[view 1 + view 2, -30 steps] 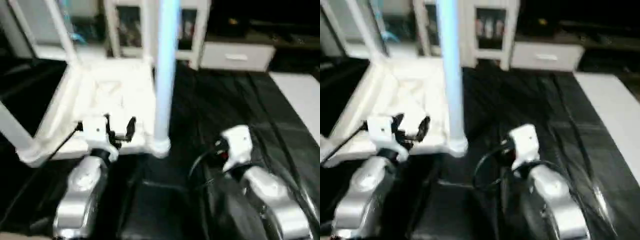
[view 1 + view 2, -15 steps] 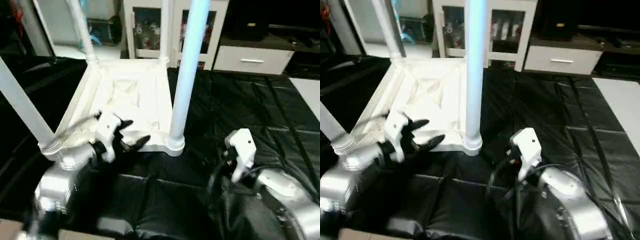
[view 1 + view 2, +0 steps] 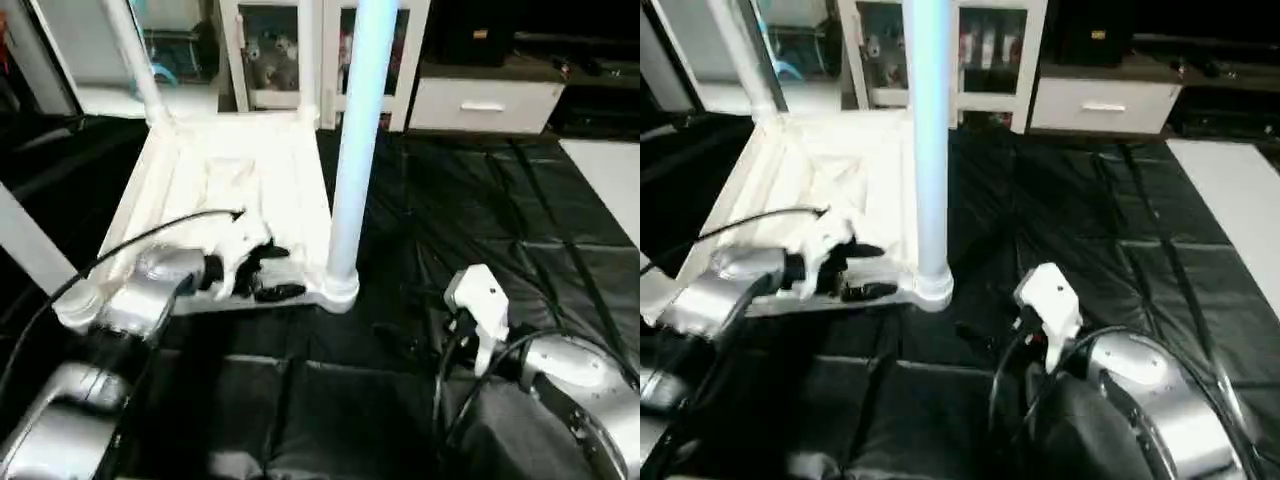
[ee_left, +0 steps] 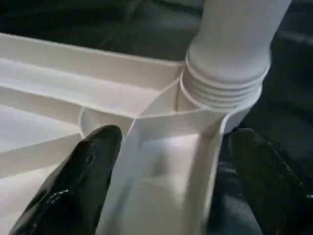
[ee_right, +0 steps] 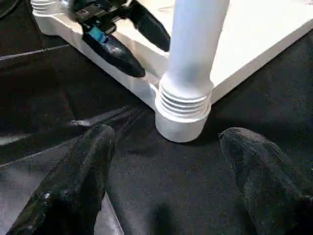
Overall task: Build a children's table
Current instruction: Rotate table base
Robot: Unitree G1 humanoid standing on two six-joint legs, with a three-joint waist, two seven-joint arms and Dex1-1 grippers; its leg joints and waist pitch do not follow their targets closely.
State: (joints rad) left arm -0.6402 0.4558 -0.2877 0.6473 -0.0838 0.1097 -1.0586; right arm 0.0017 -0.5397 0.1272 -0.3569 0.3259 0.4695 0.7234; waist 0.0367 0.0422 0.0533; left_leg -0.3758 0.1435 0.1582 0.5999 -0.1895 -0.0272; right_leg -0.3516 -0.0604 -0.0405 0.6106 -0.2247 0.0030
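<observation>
The children's table lies upside down: its white ribbed tabletop (image 3: 250,170) rests on the black cover with white legs standing in the corner sockets. The nearest leg (image 3: 355,130) rises from the near right socket (image 3: 340,290); others stand at the far left (image 3: 130,55) and near left (image 3: 25,245). My left gripper (image 3: 270,273) is open, its black fingers (image 4: 93,161) astride the tabletop's near rim just left of that socket. My right gripper (image 5: 166,133) is open and low over the cover, with the same socket (image 5: 182,115) ahead of it and nothing between its fingers.
The black-covered work table (image 3: 480,200) spreads to the right of the tabletop. White cabinets (image 3: 480,100) stand behind it, and a pale surface (image 3: 610,170) lies at the far right. A black cable (image 3: 150,235) arcs over my left forearm.
My left gripper has swung right along the near rim and now straddles it beside the near right socket. The right arm has moved a little and turned its gripper; the view has shifted.
</observation>
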